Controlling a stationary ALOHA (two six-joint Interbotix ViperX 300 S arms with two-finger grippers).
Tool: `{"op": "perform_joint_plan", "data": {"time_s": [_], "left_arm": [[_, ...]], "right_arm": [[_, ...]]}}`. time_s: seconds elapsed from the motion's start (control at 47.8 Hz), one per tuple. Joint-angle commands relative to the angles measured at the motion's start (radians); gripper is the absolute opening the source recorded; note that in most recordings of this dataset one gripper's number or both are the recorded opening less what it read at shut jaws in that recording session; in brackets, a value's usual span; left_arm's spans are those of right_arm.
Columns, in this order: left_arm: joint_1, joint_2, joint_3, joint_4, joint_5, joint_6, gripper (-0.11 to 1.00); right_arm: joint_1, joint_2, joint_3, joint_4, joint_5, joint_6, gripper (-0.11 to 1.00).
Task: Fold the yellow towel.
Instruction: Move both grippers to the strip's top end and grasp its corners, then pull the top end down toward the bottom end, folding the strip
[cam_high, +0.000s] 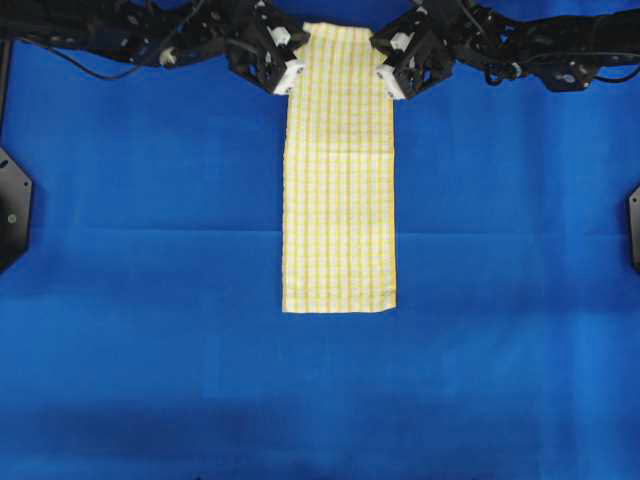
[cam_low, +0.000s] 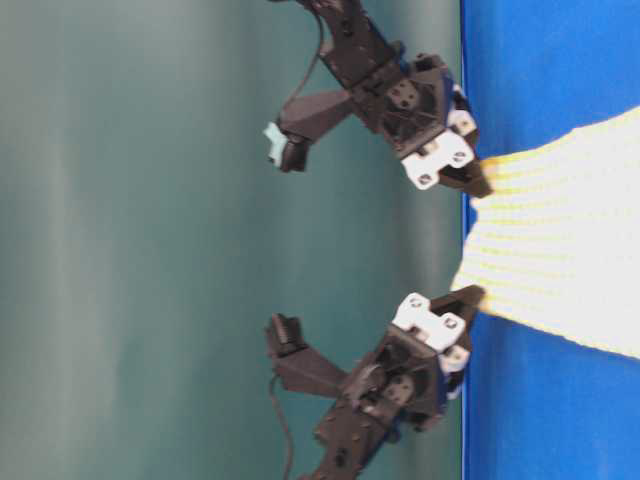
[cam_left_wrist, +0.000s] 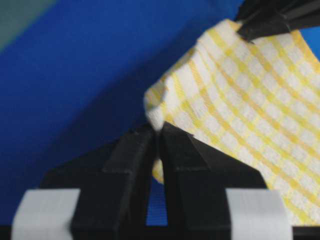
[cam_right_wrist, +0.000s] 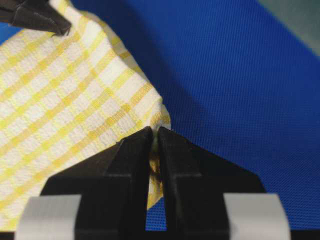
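Observation:
The yellow towel (cam_high: 340, 200) lies as a long narrow strip down the middle of the blue table, white with yellow checks. My left gripper (cam_high: 290, 75) is shut on its far left corner, and my right gripper (cam_high: 388, 80) is shut on its far right corner. In the left wrist view the jaws (cam_left_wrist: 158, 131) pinch a corner of the towel (cam_left_wrist: 240, 100). The right wrist view shows the same grip (cam_right_wrist: 155, 131) on the towel (cam_right_wrist: 65, 100). The table-level view shows the towel's (cam_low: 560, 240) far end drawn up between both grippers at the table's back edge.
Blue cloth (cam_high: 150, 300) covers the whole table. Black fixtures sit at the left edge (cam_high: 12, 205) and the right edge (cam_high: 634, 225). Both arms stretch along the far edge (cam_low: 462, 100), with a teal wall behind.

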Motion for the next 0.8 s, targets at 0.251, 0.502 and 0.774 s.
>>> {"op": "perform_joint_plan", "data": {"time_s": [0.251, 0.502, 0.774], "left_arm": [[-0.005, -0.063, -0.021, 0.002, 0.043, 0.025, 0.02], [-0.081, -0.101, 0.015, -0.003, 0.048, 0.011, 0.02], [-0.21, -0.183, 0.124, -0.006, 0.028, -0.064, 0.02]], "right_arm": [[-0.002, -0.071, 0.008, 0.0, 0.003, -0.002, 0.05], [0.048, -0.137, 0.066, 0.002, 0.009, 0.002, 0.05], [0.164, -0.218, 0.16, 0.017, 0.005, 0.009, 0.05]]}}
